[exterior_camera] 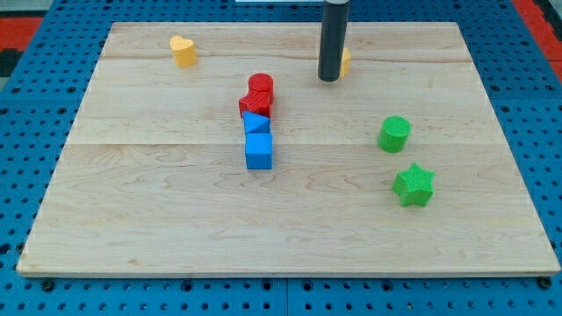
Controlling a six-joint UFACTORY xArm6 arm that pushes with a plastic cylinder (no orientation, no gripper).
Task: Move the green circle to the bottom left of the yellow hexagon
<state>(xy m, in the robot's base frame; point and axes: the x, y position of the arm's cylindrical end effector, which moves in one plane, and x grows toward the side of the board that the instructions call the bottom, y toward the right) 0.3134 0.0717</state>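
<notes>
Tip: beside the mostly hidden yellow hexagon, far from green circle.
Pincer: none fitted; state cannot be told.
Risk: a sweep likely nudges the hexagon, shifting the target.

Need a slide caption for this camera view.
My tip hides most of the yellow hexagon; green circle waits toward the view's bottom right.
</notes>
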